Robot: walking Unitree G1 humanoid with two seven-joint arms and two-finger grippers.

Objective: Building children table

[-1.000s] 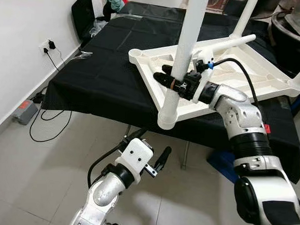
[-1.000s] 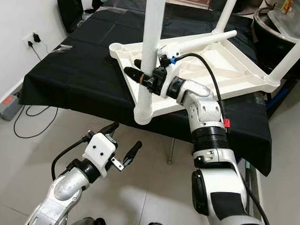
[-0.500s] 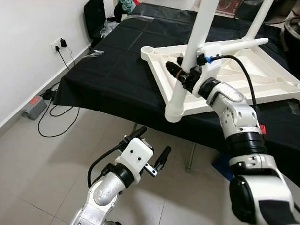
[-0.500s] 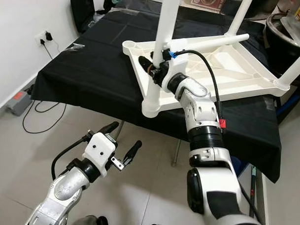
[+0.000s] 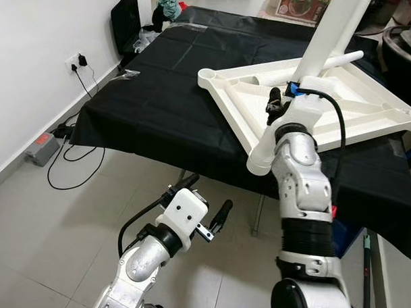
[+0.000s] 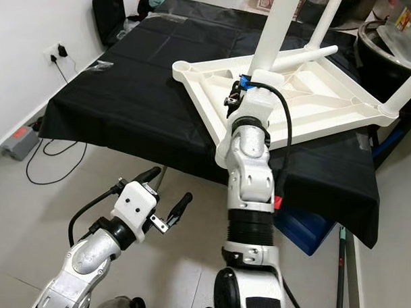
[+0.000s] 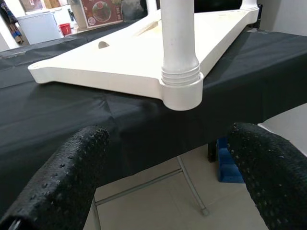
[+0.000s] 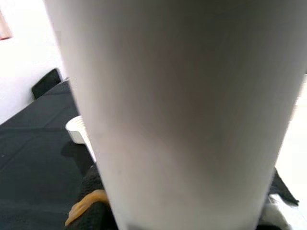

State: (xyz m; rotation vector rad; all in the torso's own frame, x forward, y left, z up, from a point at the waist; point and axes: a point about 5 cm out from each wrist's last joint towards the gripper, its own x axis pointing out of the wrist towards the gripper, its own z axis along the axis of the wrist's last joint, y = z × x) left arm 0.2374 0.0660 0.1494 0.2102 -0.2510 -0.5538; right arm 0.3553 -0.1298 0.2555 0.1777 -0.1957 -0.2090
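Right gripper (image 5: 273,106) clasping white table leg (image 5: 326,38) – upturned tabletop (image 5: 369,112) on black cloth (image 5: 153,98), left gripper (image 5: 202,204) wide, idle

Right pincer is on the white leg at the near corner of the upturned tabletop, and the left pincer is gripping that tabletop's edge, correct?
Not quite. The left pincer grips nothing: it hangs open below the tabletop, as the left wrist view shows. The right pincer is on the leg.

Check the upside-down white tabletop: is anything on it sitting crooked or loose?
Yes. The near-corner leg, held by the right gripper, stands square in its socket. A loose leg lies flat across the tabletop. The left gripper is open, below the table edge.
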